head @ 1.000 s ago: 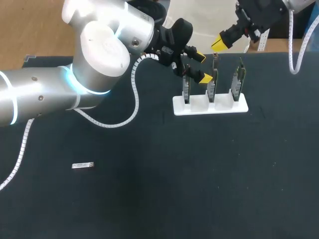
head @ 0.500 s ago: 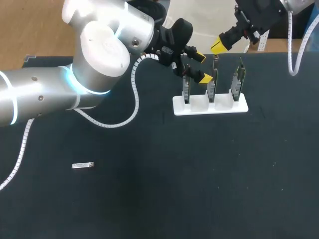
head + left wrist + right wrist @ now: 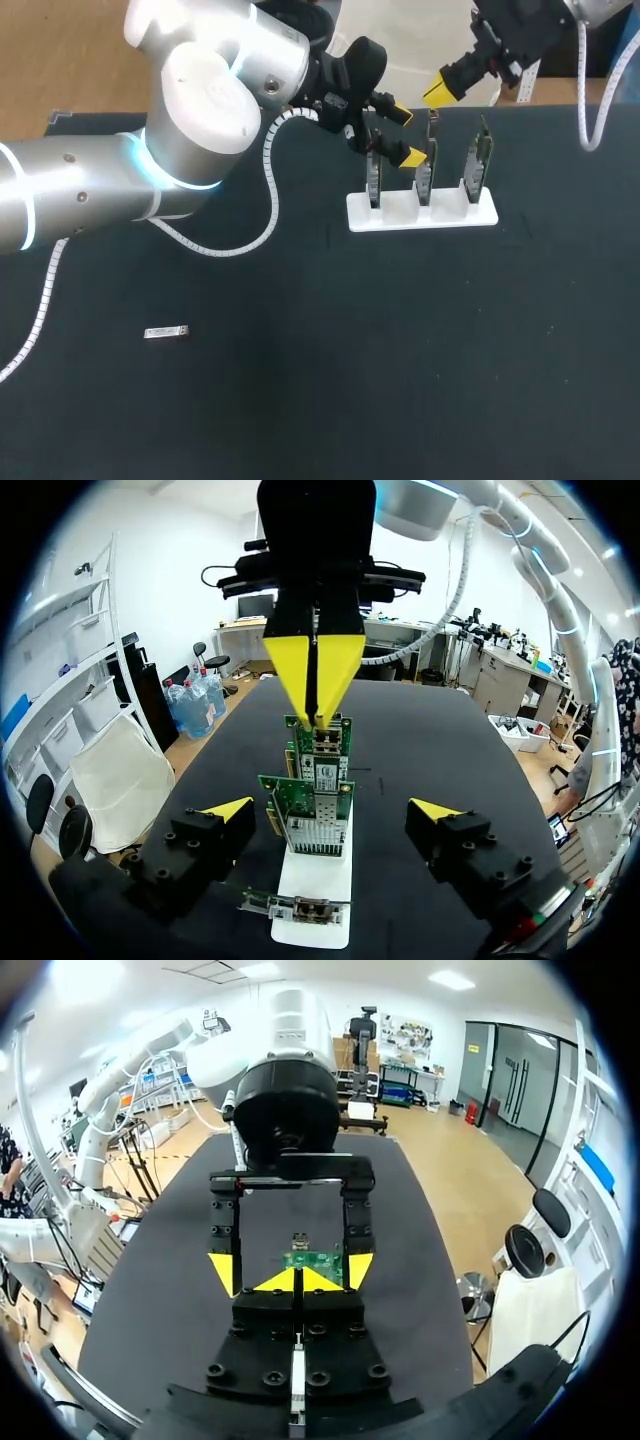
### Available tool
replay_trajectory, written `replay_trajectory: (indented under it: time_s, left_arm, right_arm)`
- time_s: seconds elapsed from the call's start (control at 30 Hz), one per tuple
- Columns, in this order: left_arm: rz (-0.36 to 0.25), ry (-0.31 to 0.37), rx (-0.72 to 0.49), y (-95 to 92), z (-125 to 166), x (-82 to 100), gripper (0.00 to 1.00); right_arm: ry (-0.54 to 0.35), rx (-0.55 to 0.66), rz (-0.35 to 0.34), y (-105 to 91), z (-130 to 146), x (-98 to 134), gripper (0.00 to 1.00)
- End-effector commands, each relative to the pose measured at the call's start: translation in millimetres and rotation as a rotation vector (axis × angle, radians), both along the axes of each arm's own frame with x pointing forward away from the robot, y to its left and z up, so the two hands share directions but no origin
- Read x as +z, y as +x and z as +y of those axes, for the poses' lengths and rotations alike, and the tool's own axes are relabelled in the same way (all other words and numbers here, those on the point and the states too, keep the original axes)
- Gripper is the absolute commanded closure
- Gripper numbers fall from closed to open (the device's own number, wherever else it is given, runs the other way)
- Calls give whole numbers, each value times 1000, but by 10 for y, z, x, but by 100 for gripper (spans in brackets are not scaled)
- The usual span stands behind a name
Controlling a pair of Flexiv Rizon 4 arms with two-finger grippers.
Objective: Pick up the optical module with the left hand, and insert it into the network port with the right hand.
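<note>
head view: silver optical module lies flat; left gripper spread, right gripper closed.

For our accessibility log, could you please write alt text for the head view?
The left gripper is open, its tips either side of three upright network cards in a white holder; the shut right gripper hangs above the middle card. The silver optical module lies apart on the black table.

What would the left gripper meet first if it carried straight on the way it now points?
The left gripper would probably meet the middle network card first. The card stands in the white holder, ahead between the open fingers, though depth is unclear.
</note>
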State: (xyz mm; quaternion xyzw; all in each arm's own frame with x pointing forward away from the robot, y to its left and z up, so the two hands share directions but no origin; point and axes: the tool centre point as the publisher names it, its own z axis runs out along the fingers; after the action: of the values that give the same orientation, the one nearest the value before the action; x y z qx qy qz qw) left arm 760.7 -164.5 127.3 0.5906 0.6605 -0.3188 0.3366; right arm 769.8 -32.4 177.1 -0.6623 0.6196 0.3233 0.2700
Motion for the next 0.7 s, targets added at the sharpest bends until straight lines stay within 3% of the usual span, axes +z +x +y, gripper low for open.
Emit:
replay_trajectory:
  time_s: [0.03, 0.7]
  left_arm:
    - [3, 4, -1, 9, -4, 6, 0]
    - [3, 4, -1, 9, -4, 6, 0]
  right_arm:
    - [-1, -5, 7, -3, -7, -34, 100]
    - [-21, -26, 61, 49, -28, -242, 100]
